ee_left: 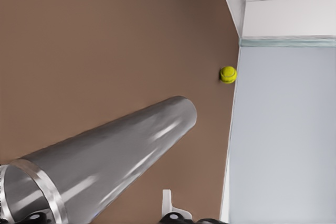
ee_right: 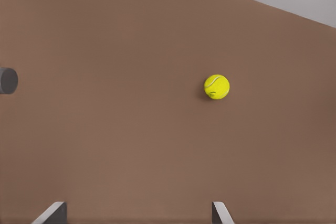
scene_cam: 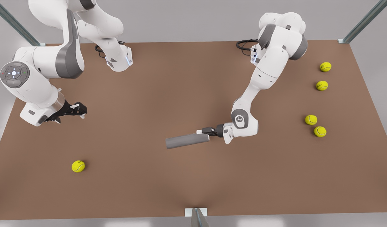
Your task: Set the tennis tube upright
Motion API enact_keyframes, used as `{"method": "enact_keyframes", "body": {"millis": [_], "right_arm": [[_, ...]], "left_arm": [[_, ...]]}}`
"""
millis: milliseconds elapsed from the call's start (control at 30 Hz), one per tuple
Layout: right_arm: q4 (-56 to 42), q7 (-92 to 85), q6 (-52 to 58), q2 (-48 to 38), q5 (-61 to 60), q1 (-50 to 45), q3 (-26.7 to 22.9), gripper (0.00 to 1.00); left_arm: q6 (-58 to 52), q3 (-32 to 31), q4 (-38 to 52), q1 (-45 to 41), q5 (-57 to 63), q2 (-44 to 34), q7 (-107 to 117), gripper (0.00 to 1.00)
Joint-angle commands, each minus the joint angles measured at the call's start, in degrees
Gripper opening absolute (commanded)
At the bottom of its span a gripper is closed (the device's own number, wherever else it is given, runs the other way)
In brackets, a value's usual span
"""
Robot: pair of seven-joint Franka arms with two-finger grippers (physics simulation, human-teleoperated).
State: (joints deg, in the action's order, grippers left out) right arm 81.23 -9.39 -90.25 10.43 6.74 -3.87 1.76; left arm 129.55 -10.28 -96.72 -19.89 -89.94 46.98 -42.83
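Across the brown table (scene_cam: 168, 88), reading from the front view's left, we saw the right tool (scene_cam: 80, 109) hanging low over bare surface on a folded arm, its two fingers spread wide and gripping nothing; that arm waited. A lone tennis ball (scene_cam: 78, 166) lay nearer the front edge, below it.

At mid-table the tennis tube (scene_cam: 187, 141) lay on its side, nearly level, its lighter rim turned toward the left tool (scene_cam: 209, 130). That tool met the tube at the rimmed end, reaching in sideways from a bent, low-slung arm with the wrist almost horizontal. In the left wrist view the rim sat right at the tool, but we could not tell whether the fingers were closed on it or merely beside it.

Four more tennis balls (scene_cam: 311, 119) sat well apart at the front view's right.

We judged the risks plain: held only at one end, the long smooth cylinder could twist or slip out of the fingers as it was swung up, or roll away if nudged. Set down off vertical, it could topple again.
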Motion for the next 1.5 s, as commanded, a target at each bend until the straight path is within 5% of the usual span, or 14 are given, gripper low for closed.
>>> {"method": "enact_keyframes", "body": {"millis": [0, 133, 267, 467, 1467], "right_arm": [[-0.02, -1.07, -0.02, -0.06, 0.03, 0.0, 0.0, 1.0], [-0.02, -0.99, -0.02, -0.06, 0.03, 0.0, 0.0, 1.0], [-0.11, -1.25, -0.02, 0.03, 0.11, 0.0, 0.0, 1.0], [-0.11, -1.43, -0.02, 0.12, 0.47, 0.0, 0.0, 1.0], [-0.9, -1.69, -0.02, 1.43, 0.64, -0.17, 0.0, 1.0]], "left_arm": [[0.26, -0.01, 0.04, 0.02, -0.5, -0.05, -5.24, 0.49], [0.09, -0.01, 0.13, 0.81, 0.12, -0.31, -4.8, 0.49], [0.18, -0.01, 0.13, 0.99, -0.06, -0.49, -4.1, 0.32], [-0.26, 0.52, 0.92, 0.63, 0.29, -0.84, -2.96, 0.28], [0.35, 0.61, -0.84, 1.69, 6.18, -9.72, 18.31, 0.23]]}}
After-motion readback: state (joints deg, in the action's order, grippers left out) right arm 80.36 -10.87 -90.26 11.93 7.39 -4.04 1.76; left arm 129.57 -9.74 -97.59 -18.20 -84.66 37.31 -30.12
